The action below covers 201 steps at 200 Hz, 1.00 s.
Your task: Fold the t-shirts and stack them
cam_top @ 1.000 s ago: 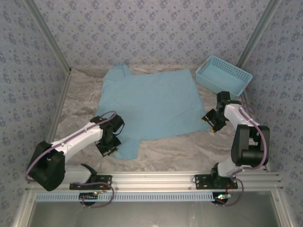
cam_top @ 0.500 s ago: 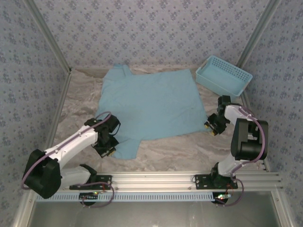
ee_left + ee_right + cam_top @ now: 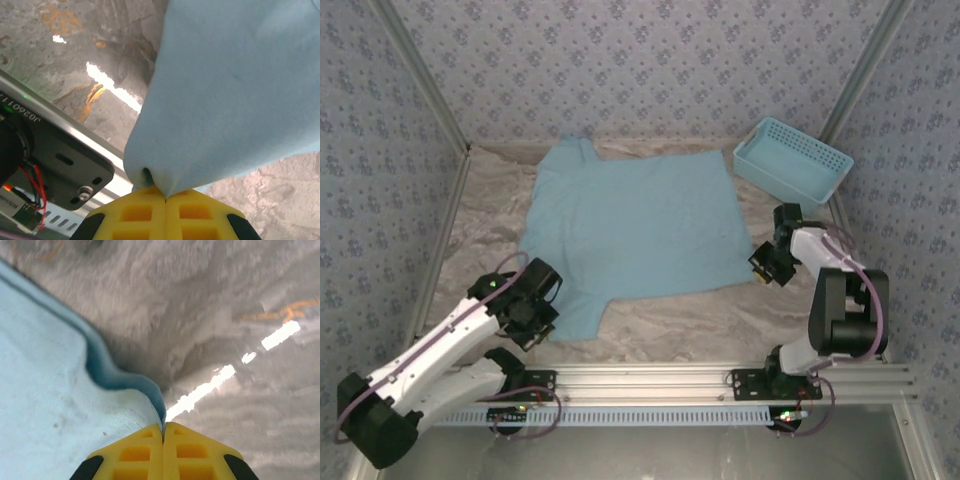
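Left gripper (image 3: 165, 194) was clamped tight, elbow far out left, forearm low. Right gripper (image 3: 163, 429) was clamped tight too, elbow raised, wrist bent inward.

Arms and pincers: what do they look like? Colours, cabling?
White links and black joint housings on the left arm and right arm, a lilac cable looping along each. The left pincer and right pincer have yellow fingers with square waffle recesses, on black mounts.

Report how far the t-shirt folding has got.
Done: the t-shirt lies spread flat on the table, unfolded. In hand: the left end effector is shut on its near-left corner, the right end effector on its near-right corner. Left: every fold, then stacking.
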Tool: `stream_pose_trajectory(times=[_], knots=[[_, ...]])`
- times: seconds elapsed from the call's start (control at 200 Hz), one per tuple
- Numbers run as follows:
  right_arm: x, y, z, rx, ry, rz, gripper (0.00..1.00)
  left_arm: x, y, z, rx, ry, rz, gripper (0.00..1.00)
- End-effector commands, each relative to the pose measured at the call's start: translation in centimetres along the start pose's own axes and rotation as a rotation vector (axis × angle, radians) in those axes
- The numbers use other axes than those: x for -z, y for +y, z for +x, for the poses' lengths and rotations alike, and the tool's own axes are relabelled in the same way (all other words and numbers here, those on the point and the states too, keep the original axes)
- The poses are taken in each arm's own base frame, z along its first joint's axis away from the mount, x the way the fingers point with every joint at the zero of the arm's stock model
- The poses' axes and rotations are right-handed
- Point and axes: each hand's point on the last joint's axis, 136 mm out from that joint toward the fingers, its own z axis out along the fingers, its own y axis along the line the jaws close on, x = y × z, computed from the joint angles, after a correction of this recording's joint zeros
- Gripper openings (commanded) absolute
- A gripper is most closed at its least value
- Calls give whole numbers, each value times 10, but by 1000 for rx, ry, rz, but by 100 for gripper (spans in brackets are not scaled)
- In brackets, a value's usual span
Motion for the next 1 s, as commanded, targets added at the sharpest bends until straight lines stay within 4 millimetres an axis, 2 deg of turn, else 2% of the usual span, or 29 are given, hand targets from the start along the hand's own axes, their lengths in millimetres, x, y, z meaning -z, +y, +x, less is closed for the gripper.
stream_pose_trajectory(times=[0.0, 0.15, 0.295, 0.485, 0.679, 0.704, 0.849, 0.999], knots=[[9, -25, 34, 1, 42, 89, 0, 21, -4, -6, -15, -81, -20, 0], [10, -19, 40, -20, 53, 50, 0, 34, -35, -25, -73, -160, -5, 0], [19, 4, 18, 11, 21, 9, 0, 35, -79, -59, -18, -145, 97, 0], [24, 36, -2, 25, 42, -45, 0, 45, -131, -106, -104, -136, 139, 0], [27, 63, -28, 29, 35, -60, 0, 53, -155, -155, -120, -163, 136, 0], [32, 72, -37, 31, 16, -74, 0, 55, -157, -160, -122, -167, 135, 0], [28, 82, -54, 21, 0, -61, 0, 60, -174, -189, -141, -203, 147, 0], [24, 89, -65, 15, -6, -53, 0, 59, -191, -208, -188, -215, 136, 0]])
